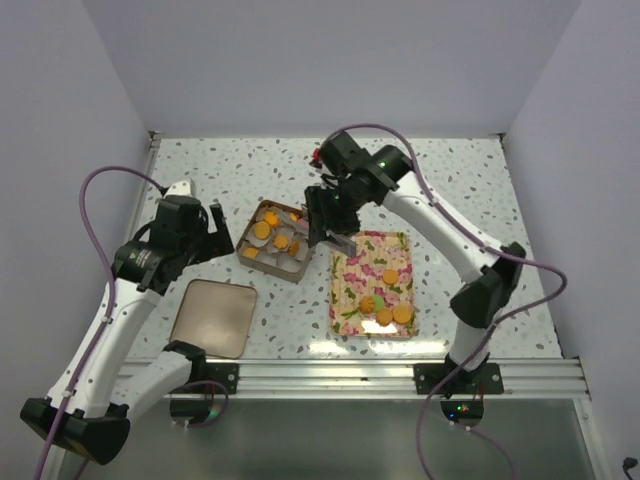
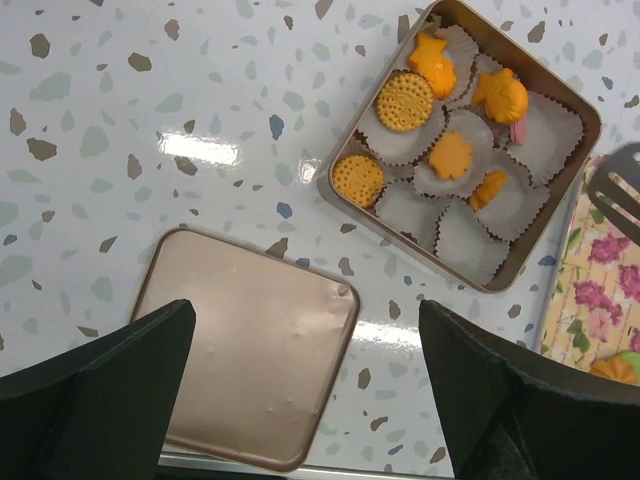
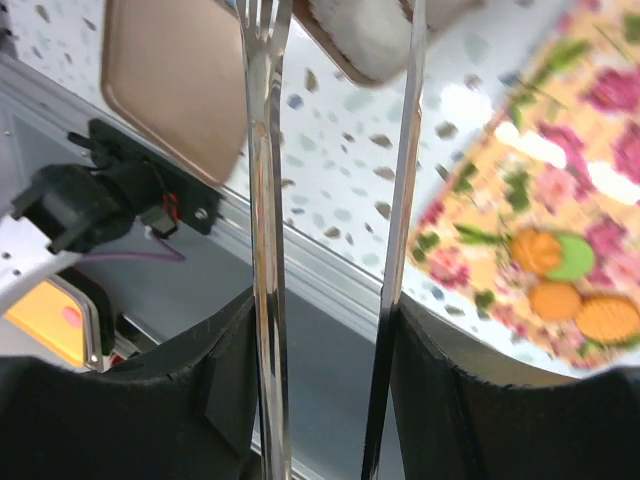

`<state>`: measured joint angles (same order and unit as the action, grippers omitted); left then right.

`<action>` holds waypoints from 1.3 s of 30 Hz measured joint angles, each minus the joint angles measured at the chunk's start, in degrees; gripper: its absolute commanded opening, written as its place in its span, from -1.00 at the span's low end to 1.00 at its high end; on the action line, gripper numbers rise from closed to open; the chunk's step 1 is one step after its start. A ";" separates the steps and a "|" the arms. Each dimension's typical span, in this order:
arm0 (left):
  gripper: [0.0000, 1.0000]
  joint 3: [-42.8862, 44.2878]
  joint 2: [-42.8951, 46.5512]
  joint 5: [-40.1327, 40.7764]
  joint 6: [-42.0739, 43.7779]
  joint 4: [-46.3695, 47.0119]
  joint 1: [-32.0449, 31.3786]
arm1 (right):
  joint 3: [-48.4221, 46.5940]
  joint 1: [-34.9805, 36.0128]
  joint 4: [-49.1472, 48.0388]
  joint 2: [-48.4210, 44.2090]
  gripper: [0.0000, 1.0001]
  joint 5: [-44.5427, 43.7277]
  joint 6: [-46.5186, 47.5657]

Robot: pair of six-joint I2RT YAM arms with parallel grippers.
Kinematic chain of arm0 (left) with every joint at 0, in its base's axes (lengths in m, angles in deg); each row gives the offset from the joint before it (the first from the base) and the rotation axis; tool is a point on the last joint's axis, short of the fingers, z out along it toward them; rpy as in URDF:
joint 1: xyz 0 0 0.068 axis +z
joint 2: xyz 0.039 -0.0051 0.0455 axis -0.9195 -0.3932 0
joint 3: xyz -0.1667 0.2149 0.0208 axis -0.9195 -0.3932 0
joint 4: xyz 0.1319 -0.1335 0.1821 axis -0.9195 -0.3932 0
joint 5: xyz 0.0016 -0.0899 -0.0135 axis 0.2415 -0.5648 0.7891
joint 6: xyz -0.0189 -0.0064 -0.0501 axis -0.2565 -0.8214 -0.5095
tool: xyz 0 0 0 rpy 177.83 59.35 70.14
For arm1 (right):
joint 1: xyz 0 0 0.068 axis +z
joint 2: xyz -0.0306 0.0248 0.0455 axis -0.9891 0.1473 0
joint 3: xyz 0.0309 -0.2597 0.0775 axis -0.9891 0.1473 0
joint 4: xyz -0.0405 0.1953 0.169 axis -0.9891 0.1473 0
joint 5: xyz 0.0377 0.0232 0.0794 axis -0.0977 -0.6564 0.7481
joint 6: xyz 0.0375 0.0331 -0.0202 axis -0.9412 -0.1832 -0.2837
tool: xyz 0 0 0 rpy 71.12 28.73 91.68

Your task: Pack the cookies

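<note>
Several orange cookies (image 1: 385, 315) and one green one (image 3: 575, 257) lie on the floral tray (image 1: 350, 290). More orange cookies (image 2: 405, 100) sit in white paper cups in the gold tin (image 2: 420, 235). My right gripper (image 1: 325, 215) is shut on metal tongs (image 3: 265, 200) and holds them above the gap between tin and tray. The tongs' arms stand apart. Their tip (image 2: 618, 190) shows no cookie. My left gripper (image 2: 305, 380) is open and empty, above the table left of the tin, near the tin's lid (image 2: 250, 365).
The gold lid (image 1: 213, 317) lies flat at the front left, near the metal rail (image 1: 330, 375) along the table's front edge. Tin and tray sit side by side mid-table, with white walls on three sides.
</note>
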<state>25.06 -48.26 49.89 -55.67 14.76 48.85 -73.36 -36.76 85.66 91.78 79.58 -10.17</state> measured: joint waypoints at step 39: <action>0.97 0.42 -37.48 -16.02 10.64 23.76 9.25 | 45.77 -18.18 1.62 -28.46 0.17 -9.44 2.93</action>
<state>25.48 -85.75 33.87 -45.02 38.51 58.09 -27.60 -54.94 87.28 63.32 70.14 -7.24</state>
